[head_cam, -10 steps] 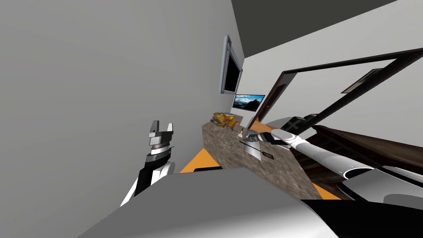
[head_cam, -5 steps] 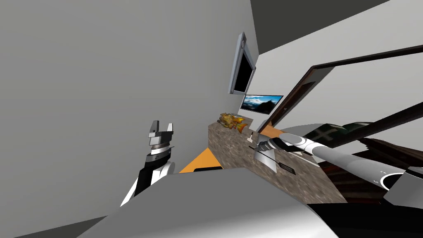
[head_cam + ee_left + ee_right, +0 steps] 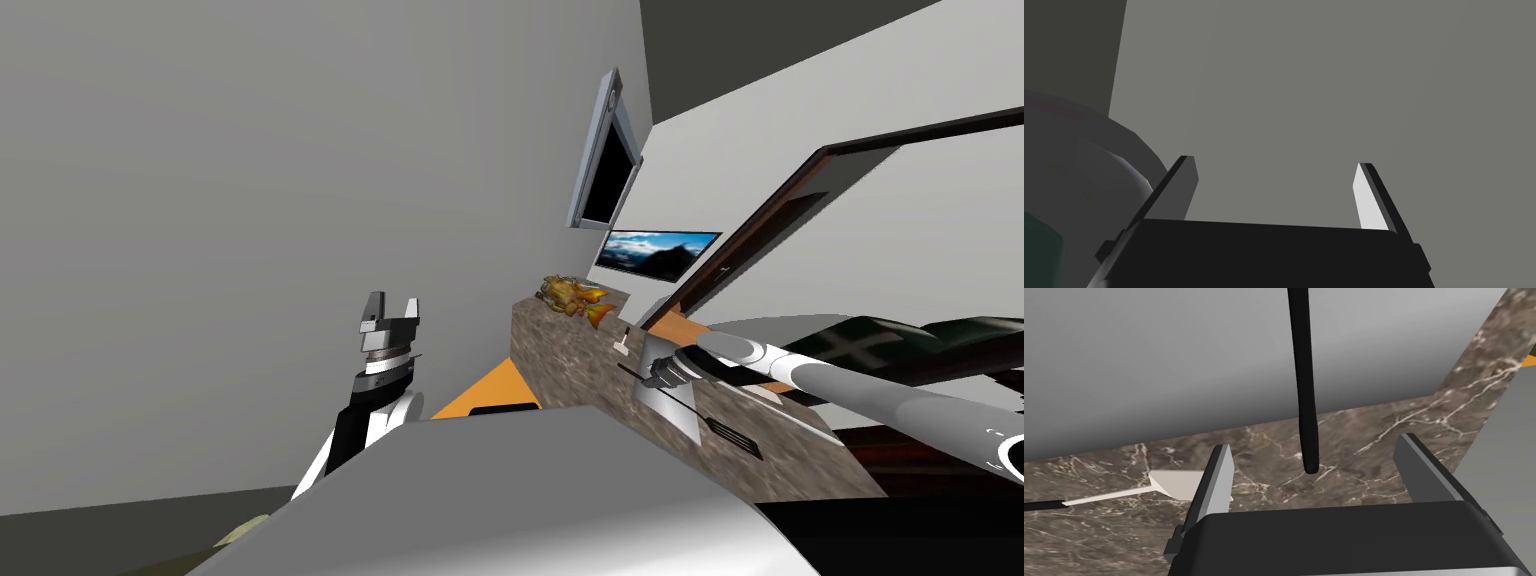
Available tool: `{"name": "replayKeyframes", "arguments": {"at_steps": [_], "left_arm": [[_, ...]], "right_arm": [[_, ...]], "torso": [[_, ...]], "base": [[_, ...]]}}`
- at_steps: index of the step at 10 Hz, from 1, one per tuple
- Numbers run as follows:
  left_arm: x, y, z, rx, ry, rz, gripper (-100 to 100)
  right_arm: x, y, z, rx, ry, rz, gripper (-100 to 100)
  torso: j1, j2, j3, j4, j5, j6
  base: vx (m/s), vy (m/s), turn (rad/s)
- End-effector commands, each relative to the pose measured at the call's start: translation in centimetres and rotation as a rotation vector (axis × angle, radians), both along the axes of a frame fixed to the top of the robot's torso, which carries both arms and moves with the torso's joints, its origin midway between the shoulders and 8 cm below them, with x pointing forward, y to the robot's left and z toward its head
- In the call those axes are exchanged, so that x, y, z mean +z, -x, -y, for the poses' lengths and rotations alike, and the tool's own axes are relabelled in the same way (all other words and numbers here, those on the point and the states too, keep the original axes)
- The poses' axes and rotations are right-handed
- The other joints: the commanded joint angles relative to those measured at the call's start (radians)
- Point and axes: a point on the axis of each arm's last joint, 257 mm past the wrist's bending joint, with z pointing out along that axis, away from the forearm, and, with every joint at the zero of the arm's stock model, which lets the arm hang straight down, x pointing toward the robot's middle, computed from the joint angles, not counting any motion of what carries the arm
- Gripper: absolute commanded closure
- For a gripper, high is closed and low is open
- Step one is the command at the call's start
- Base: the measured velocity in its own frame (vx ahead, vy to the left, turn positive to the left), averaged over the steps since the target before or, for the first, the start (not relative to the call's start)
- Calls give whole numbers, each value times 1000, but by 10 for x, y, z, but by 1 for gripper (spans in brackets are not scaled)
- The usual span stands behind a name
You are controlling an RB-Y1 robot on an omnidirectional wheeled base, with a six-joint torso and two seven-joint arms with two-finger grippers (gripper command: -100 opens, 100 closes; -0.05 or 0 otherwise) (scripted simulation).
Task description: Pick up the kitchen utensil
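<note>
- Black spatula (image 3: pixel 1302 363) lies near the marble counter's (image 3: pixel 1374 433) middle, its handle end between the right gripper's (image 3: pixel 1315 443) spread, empty fingers.
- Best to lower squarely, then pinch the thin handle centrally.
- Left gripper (image 3: pixel 1276 165) is raised, fingers apart.

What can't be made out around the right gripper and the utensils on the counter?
Black slotted spatula: right wrist view, its head is cut off by the picture's edge.
Small white spatula: blade partly behind a finger of the right gripper; handle cut off by the edge.
Yellow-orange things at the marble counter's far end: too small in the head view to name.
</note>
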Motion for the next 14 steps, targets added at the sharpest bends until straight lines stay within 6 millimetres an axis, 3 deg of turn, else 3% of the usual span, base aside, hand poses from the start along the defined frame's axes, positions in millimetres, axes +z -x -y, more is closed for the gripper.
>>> {"name": "replayKeyframes", "arguments": {"at_steps": [1, 2, 3, 4, 6, 7, 8, 9, 14], "left_arm": [[0, 0, 0, 0, 0, 0, 0], [0, 0, 0, 0, 0, 0, 0], [0, 0, 0, 0, 0, 0, 0], [0, 0, 0, 0, 0, 0, 0], [0, 0, 0, 0, 0, 0, 0], [0, 0, 0, 0, 0, 0, 0], [0, 0, 0, 0, 0, 0, 0], [0, 0, 0, 0, 0, 0, 0], [0, 0, 0, 0, 0, 0, 0]], "right_arm": [[-3, 32, 15, 5, 42, -77, -100], [-3, 32, 15, 5, 42, -77, -100], [-4, 70, 33, 11, 84, -164, -100], [-4, 70, 33, 11, 84, -164, -100], [-4, 96, 44, 17, 110, -224, -100], [-6, 88, 40, 15, 104, -204, -100], [-6, 90, 41, 16, 104, -208, 0], [-12, 93, 42, -32, 99, -210, -100], [-24, 102, 43, -150, 86, -216, -100]], "torso": [[0, 0, 0, 0, 0, 0], [1, -1, 0, 0, 0, -1], [0, 0, 0, 0, 0, 0], [1, 0, 0, 0, 1, 0], [0, 0, 0, 0, 0, 0], [-1, 0, 0, 0, 0, 0], [-1, 1, 0, 0, 0, 0], [-1, 1, 1, 0, 0, 0], [-4, 11, 7, 3, -1, 0]], "base": [[27, 37, 240], [21, 22, 81], [34, 37, 181], [33, 24, 109], [23, 14, 95], [10, 2, 19], [0, 0, 0], [-92, -33, 325], [-160, -38, 262]]}}
